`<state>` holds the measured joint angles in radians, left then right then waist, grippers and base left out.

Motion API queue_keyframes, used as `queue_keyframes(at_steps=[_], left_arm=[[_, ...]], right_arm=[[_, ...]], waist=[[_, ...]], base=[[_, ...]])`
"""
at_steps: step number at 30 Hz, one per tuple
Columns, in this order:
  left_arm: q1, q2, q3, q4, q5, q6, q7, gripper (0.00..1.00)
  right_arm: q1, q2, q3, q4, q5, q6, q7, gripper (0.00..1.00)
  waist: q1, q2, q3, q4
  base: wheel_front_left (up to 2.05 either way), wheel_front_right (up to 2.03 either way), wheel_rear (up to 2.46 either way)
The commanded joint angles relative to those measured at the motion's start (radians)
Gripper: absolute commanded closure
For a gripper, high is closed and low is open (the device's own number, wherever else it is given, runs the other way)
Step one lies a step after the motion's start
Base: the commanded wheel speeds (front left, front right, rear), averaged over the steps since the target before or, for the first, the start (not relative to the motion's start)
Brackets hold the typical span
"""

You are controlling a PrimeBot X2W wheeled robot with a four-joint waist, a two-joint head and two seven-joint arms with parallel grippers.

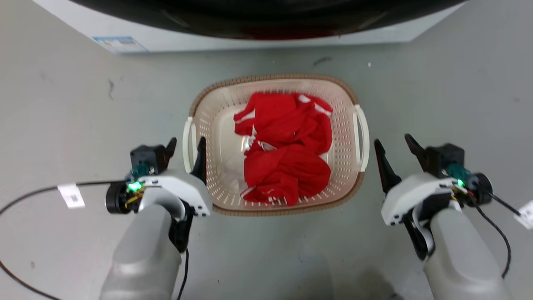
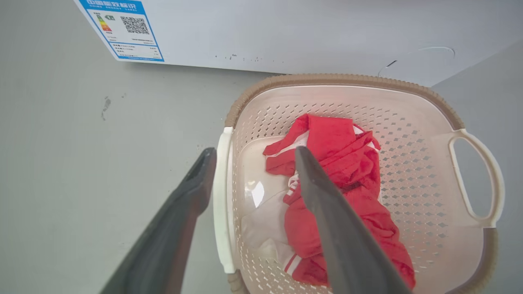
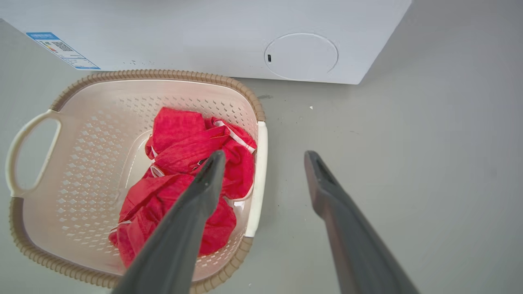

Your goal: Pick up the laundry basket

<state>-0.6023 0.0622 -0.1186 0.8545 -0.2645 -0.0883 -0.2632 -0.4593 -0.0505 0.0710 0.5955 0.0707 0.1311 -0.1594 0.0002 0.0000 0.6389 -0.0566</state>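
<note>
The laundry basket [image 1: 270, 78] stands on the grey floor in front of me, cream with a brown rim and white side handles, holding red clothing [image 1: 287, 146]. My left gripper [image 1: 186, 151] is open, one finger on each side of the basket's left handle [image 1: 188, 143]. In the left wrist view the gripper [image 2: 254, 152] straddles that handle [image 2: 222, 196], not closed on it. My right gripper [image 1: 392, 141] is open just right of the right handle [image 1: 363, 141]. From the right wrist view, that handle [image 3: 257, 179] lies between the gripper's [image 3: 264, 155] fingers, with a gap.
A white washing machine [image 1: 187, 39] stands close behind the basket, its dark door overhead in the head view. Black cables [image 1: 33, 193] with white tags [image 1: 70, 196] trail over the floor beside both arms. Bare grey floor lies left and right of the basket.
</note>
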Motion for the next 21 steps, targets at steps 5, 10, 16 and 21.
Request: queue_keyframes(at_steps=[5, 10, 16, 21], left_arm=[[-0.106, 0.026, 0.0, 0.123, -0.018, -0.018, 0.004, 0.0], [-0.191, 0.049, -0.015, 0.235, -0.034, -0.034, 0.031, 0.0], [-0.269, 0.068, -0.043, 0.318, -0.048, -0.04, 0.057, 0.0], [-0.328, 0.08, -0.067, 0.357, -0.059, -0.042, 0.074, 0.0]], right_arm=[[-0.117, 0.0, 0.043, 0.125, 0.025, -0.001, -0.013, 0.0], [-0.217, 0.0, 0.102, 0.249, 0.07, -0.001, -0.028, 0.0], [-0.319, 0.0, 0.185, 0.364, 0.132, -0.001, -0.033, 0.0], [-0.395, 0.0, 0.246, 0.432, 0.183, -0.001, -0.031, 0.0]], waist=[[-0.0002, 0.0, 0.087, -0.013], [-0.0002, 0.0, 0.128, -0.023], [-0.0002, 0.0, 0.175, -0.036], [-0.0002, 0.0, 0.211, -0.046]], base=[[0.0, 0.0, 0.0], [0.0, 0.0, 0.0], [0.0, 0.0, 0.0], [0.0, 0.0, 0.0]])
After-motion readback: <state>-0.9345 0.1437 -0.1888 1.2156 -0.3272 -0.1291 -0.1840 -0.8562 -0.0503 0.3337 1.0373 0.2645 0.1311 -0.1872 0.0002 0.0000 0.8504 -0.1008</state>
